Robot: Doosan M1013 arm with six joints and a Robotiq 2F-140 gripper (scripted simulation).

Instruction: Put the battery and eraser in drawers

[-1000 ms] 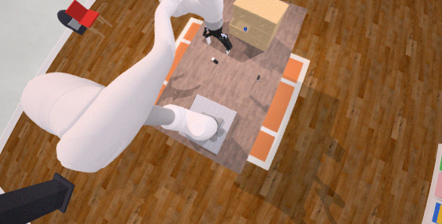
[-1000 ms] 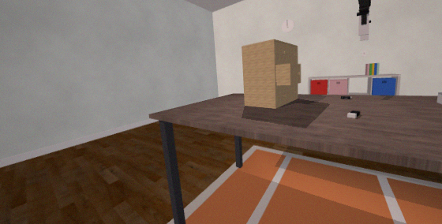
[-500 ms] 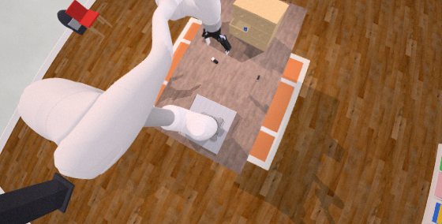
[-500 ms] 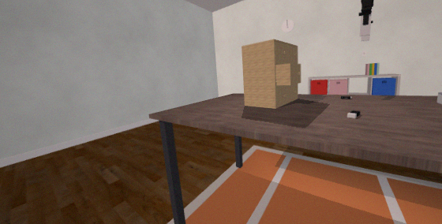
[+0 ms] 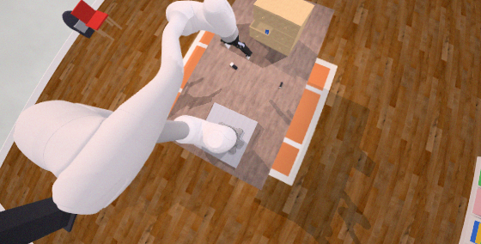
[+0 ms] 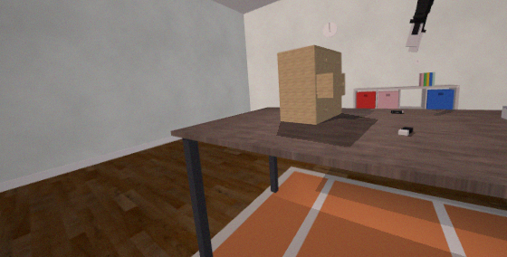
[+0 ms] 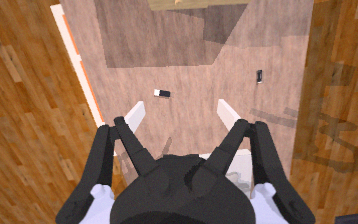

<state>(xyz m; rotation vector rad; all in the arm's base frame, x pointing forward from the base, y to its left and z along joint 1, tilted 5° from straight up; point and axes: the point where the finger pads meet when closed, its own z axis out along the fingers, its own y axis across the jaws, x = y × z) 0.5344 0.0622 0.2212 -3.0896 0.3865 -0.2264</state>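
Observation:
The small wooden chest [image 5: 281, 15] stands at the far end of the table, also in the side view [image 6: 310, 84]. One drawer on its left side [image 5: 263, 29] stands pulled out, at middle height in the side view [image 6: 330, 85]. A small blue thing [image 5: 266, 32] lies in it. A small white-and-black block, which looks like the eraser [image 5: 233, 65], lies on the table in front of the chest; the wrist view shows it below and ahead of my fingers. My gripper [image 5: 245, 50] [image 6: 416, 39] [image 7: 180, 106] hangs high above the table, open and empty.
A small dark object [image 5: 280, 84] lies on the table to the right, also in the wrist view [image 7: 259, 76]. My grey base plate [image 5: 232, 133] is at the table's near end. An orange rug [image 5: 302, 116] lies under the table.

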